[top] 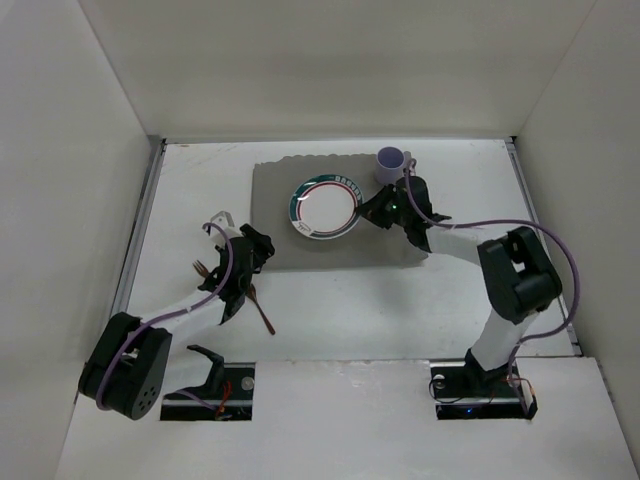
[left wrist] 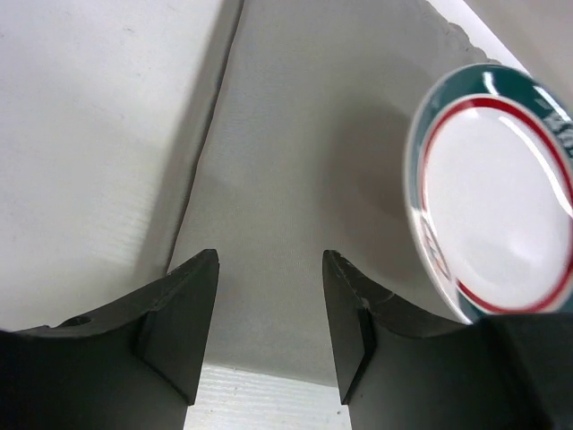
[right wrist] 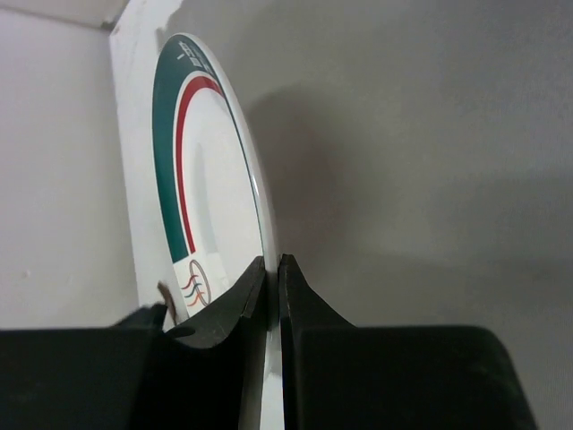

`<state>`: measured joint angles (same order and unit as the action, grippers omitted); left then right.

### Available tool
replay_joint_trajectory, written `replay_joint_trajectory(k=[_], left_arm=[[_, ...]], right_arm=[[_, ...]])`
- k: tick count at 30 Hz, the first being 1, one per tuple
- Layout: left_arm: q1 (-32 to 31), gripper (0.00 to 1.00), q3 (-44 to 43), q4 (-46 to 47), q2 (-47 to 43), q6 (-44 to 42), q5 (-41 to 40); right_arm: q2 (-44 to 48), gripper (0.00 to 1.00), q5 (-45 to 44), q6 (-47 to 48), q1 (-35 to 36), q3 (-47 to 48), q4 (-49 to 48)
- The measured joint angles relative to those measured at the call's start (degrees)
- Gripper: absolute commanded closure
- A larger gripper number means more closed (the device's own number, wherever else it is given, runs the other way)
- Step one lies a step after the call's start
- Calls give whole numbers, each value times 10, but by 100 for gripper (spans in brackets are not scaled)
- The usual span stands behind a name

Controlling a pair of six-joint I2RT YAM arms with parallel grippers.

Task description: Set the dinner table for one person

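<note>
A white plate (top: 323,208) with a green and red rim is over the grey placemat (top: 300,255) on the white dinner table (top: 400,310). My right gripper (top: 375,212) is shut on the plate's right rim; in the right wrist view the jaws pinch the rim (right wrist: 273,269) and the plate (right wrist: 201,206) is seen edge-on, casting a shadow on the placemat (right wrist: 403,134). My left gripper (top: 255,250) is open and empty over the placemat's front left corner. The left wrist view shows it (left wrist: 269,287) above the placemat (left wrist: 295,161), with the plate (left wrist: 501,197) to the right.
A purple cup (top: 390,164) stands at the placemat's back right corner, just behind my right gripper. A brown-handled utensil (top: 262,310) lies on the table by my left arm. Another utensil (top: 203,268) lies left of it. White walls enclose the table.
</note>
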<state>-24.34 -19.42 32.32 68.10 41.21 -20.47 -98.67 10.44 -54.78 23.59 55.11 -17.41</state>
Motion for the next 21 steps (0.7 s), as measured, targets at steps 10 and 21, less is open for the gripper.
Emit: replay_joint_trajectory(k=[10,21], left_arm=[[-45,54,-3,-22,23,64,-29],[-114,52,-28,-178,-28,195,-97]], right_arm=[[-90,65,-61,-34,-8,44,20],[14,32,-76,7,-8,-69,21]])
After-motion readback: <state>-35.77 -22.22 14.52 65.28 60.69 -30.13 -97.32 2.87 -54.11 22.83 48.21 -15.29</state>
